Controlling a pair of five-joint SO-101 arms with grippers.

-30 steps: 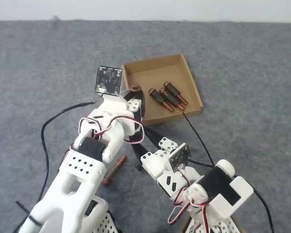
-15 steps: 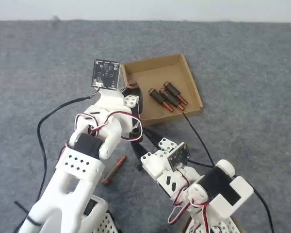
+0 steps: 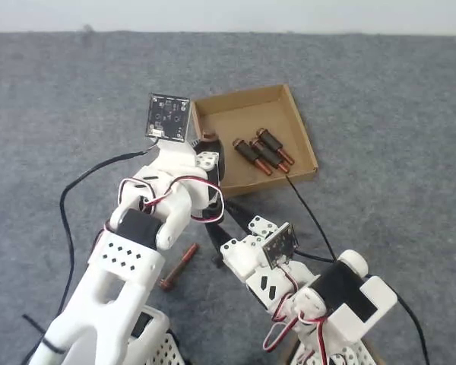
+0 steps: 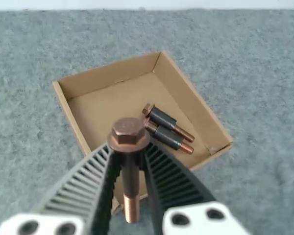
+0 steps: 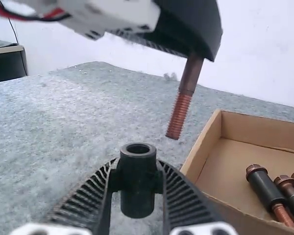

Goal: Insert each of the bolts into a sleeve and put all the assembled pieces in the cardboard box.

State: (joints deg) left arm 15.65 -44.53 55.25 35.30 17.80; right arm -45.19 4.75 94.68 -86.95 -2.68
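Note:
My left gripper (image 4: 130, 161) is shut on a copper bolt (image 4: 129, 171), head up and threads down, beside the near left corner of the cardboard box (image 3: 213, 114). In the right wrist view that bolt (image 5: 183, 100) hangs just above and a little beyond a black sleeve (image 5: 137, 183), which my right gripper (image 5: 137, 196) holds upright, shut on it. In the box lie three assembled pieces (image 3: 262, 152). One more bare bolt (image 3: 179, 266) lies on the carpet next to the left arm.
Grey carpet (image 3: 380, 99) covers the table all round. A black cable (image 3: 308, 209) runs from the box's near edge back to the right arm. The left wrist camera board (image 3: 169, 118) stands by the box's left wall.
The left arm has shifted slightly left and away with its bolt, then held still. The right arm has not moved.

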